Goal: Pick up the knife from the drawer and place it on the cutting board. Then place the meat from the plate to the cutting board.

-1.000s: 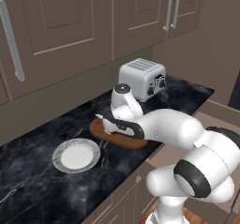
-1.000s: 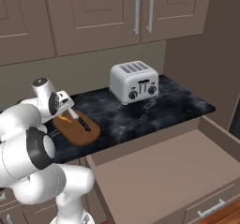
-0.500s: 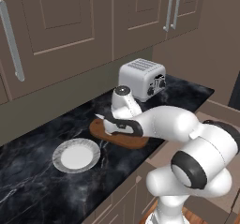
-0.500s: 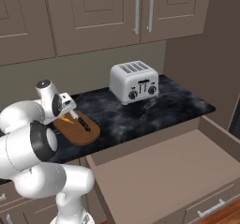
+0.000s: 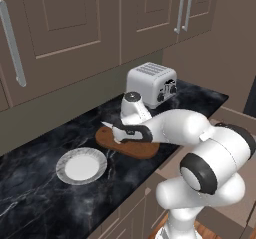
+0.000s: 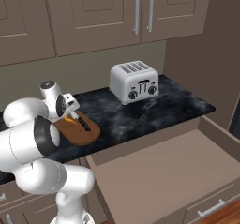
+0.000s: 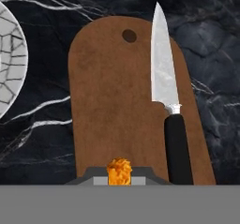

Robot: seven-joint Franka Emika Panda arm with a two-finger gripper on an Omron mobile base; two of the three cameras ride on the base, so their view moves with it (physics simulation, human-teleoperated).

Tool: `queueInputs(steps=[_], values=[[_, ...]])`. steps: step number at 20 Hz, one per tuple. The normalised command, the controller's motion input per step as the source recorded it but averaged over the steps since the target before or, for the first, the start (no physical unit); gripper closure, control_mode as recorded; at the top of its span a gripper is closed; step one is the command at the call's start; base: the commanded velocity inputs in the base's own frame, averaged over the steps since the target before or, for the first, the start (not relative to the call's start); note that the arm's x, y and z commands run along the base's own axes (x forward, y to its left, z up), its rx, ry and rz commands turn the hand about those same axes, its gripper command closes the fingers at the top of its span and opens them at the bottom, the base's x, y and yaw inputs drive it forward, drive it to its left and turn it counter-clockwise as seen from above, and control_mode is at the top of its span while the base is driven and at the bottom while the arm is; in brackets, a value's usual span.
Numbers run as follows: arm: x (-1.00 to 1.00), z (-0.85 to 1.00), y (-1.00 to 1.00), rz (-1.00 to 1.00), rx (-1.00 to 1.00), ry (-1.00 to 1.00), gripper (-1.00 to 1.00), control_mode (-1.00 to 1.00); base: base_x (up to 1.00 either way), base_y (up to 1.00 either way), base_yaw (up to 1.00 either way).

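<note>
Hand view shows my gripper pinching the meat over the cutting board beside the knife; I judge lowering onto bare wood before releasing is best.

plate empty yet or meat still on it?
Empty. The plate shows a bare white centre in the left base view; the orange meat sits pinched in the gripper over the cutting board.

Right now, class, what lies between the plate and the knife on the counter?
In the hand view, between the plate and the knife lie a strip of dark marble counter and bare cutting board.
</note>
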Motion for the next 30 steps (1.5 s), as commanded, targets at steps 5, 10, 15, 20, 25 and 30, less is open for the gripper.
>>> queueInputs(steps=[5,10,15,20,25,30], values=[[0.01,-0.17,0.0,0.0,0.0,0.0,1.0,-1.0,0.0,0.0,0.0],[0.0,-0.18,0.0,0.0,0.0,0.0,1.0,-1.0,0.0,0.0,0.0],[0.01,-0.17,-0.01,0.0,0.0,0.0,1.0,-1.0,0.0,0.0,0.0],[0.03,-0.05,-0.06,0.0,0.0,0.0,1.0,-1.0,0.0,0.0,0.0],[0.01,-0.02,-0.05,0.0,0.0,0.0,1.0,-1.0,0.0,0.0,0.0],[0.0,0.0,0.0,0.0,0.0,0.0,-1.0,-1.0,0.0,0.0,0.0]])
